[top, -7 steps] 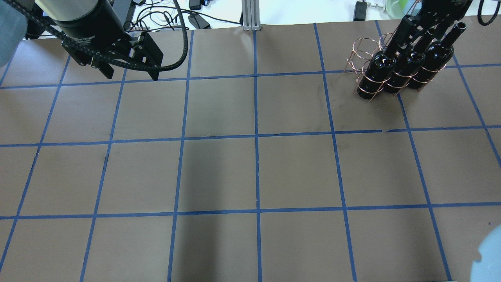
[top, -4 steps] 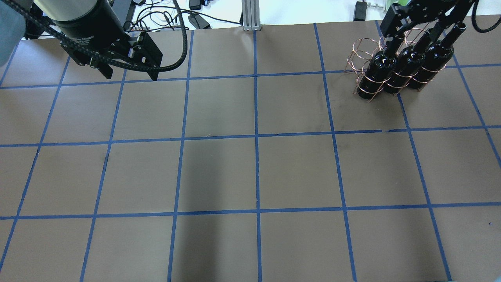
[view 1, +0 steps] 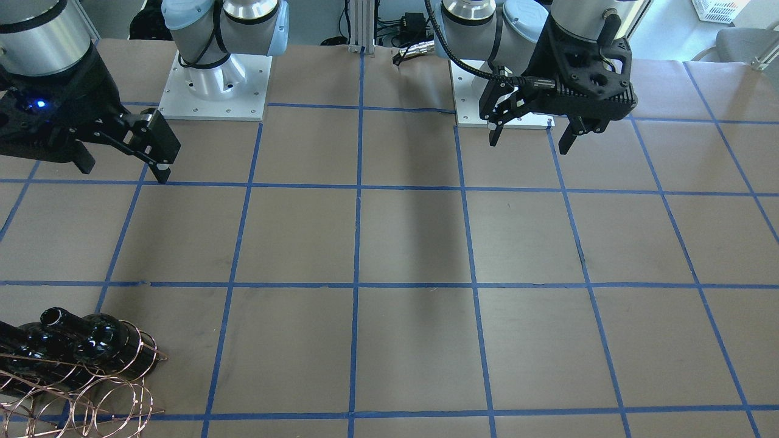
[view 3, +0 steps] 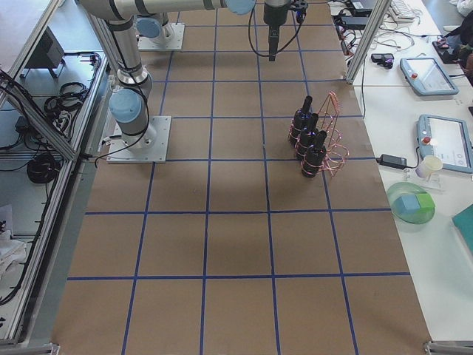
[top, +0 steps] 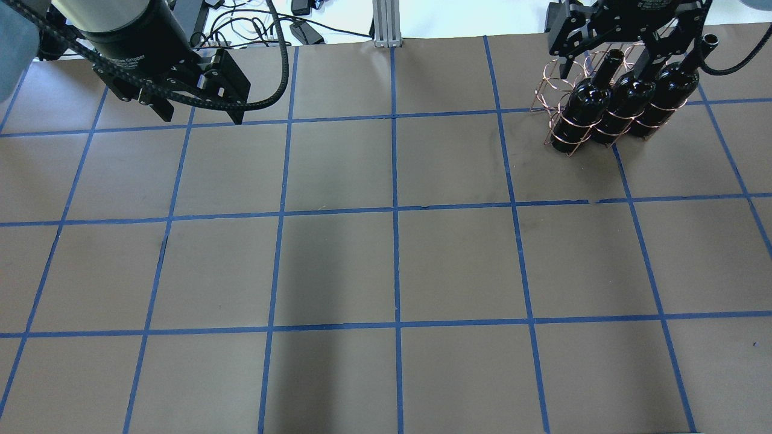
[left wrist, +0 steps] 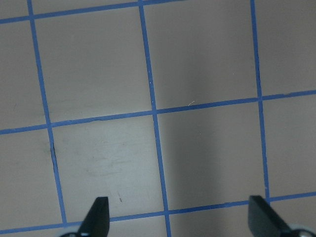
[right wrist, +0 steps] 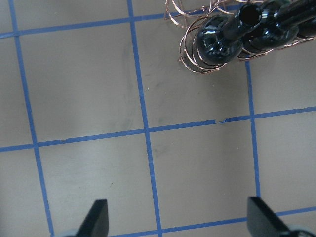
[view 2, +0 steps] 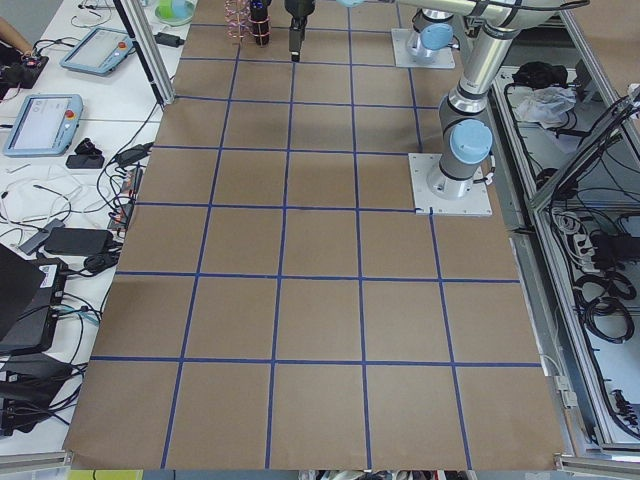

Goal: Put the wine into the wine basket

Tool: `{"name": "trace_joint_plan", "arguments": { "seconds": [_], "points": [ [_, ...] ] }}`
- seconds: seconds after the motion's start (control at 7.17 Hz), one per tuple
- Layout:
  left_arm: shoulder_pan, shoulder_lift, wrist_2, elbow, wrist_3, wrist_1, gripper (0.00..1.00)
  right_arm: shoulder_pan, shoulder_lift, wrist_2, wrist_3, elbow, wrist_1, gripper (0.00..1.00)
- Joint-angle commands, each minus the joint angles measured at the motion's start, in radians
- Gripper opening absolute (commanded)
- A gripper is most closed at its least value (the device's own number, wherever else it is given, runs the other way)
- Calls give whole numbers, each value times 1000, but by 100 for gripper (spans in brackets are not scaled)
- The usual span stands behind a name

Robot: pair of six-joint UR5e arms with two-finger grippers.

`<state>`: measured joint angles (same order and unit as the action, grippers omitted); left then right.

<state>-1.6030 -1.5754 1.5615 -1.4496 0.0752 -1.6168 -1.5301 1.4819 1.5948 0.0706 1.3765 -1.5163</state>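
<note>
The wine [top: 579,117] was seated upright in the wine basket [top: 550,84].
It was ringed at the row's end beside two like bottles [top: 630,99], their necks partly hidden overhead by the right gripper [right wrist: 180,222], held raised on the basket's robot side, fingers spread, empty. The left gripper [left wrist: 180,222] was held far from the basket, likewise spread. The basket was cropped in the front-facing view.
</note>
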Motion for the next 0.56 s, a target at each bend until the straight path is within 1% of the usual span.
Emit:
{"name": "trace_joint_plan", "arguments": {
  "seconds": [0.0, 0.42],
  "points": [
    [0, 0, -1, 0, 0, 0, 100, -4, 43, -35, -12, 67, -5, 100],
    [0, 0, 0, 0, 0, 0, 100, -22, 49, -23, -11, 75, -1, 100]
  ]
}}
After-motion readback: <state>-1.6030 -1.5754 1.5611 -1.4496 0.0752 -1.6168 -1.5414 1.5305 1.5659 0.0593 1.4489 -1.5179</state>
